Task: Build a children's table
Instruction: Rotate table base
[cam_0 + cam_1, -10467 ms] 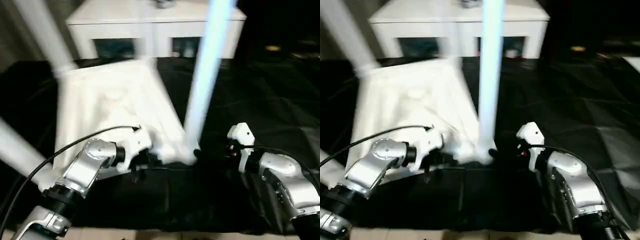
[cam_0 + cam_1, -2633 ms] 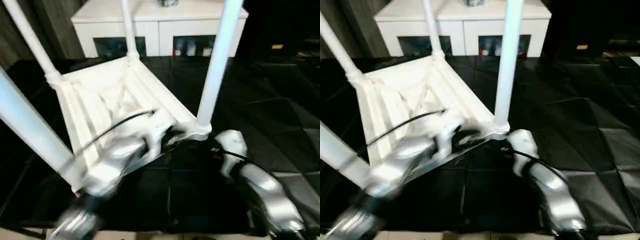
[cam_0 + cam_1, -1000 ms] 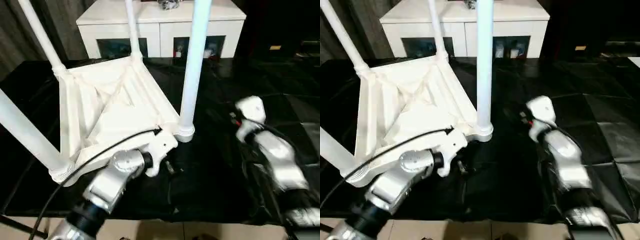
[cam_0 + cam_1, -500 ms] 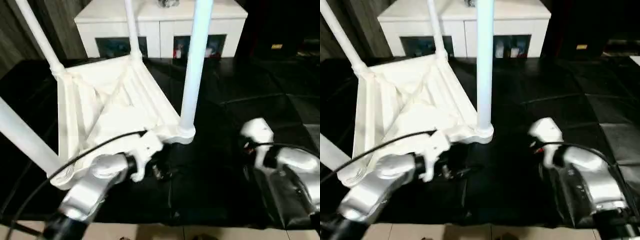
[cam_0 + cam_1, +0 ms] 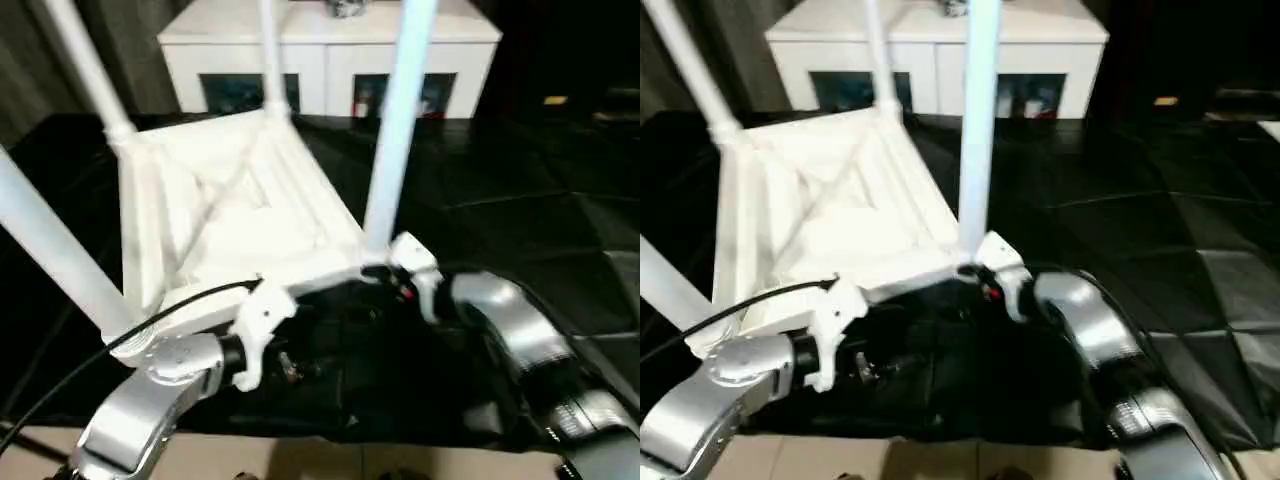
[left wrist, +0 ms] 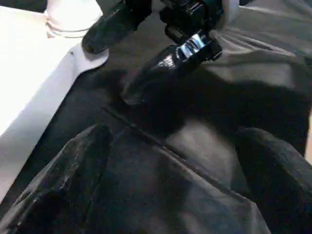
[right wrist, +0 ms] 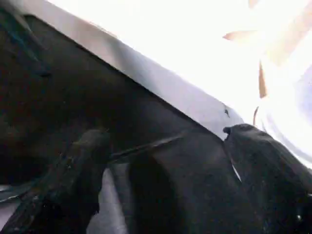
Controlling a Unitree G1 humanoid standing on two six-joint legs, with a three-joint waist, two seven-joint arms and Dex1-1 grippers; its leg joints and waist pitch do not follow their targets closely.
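Observation:
The children's table [image 5: 235, 215] lies upside down on the black cloth, ribbed underside up. Its legs stand in the corner sockets, among them the near right leg [image 5: 395, 130] and the near left leg [image 5: 50, 250]. My right gripper [image 7: 170, 141] is open, its black fingers [image 7: 263, 161] spread just in front of the table's white near edge [image 7: 161, 83], by the near right socket [image 5: 372, 262]. My left gripper [image 6: 173, 146] is open over the cloth in front of that edge, nothing between its fingers [image 6: 73, 165]. The left wrist view also catches the right gripper's fingers [image 6: 161, 66].
A white low cabinet [image 5: 330, 55] with dark glass openings stands behind the table. The black cloth [image 5: 520, 190] covers the floor to the right. A black cable [image 5: 180, 305] runs along my left forearm. Bare floor [image 5: 300, 460] begins at the cloth's near edge.
My right arm has swung in from the right to the table's near right corner. The left gripper stays in front of the near edge.

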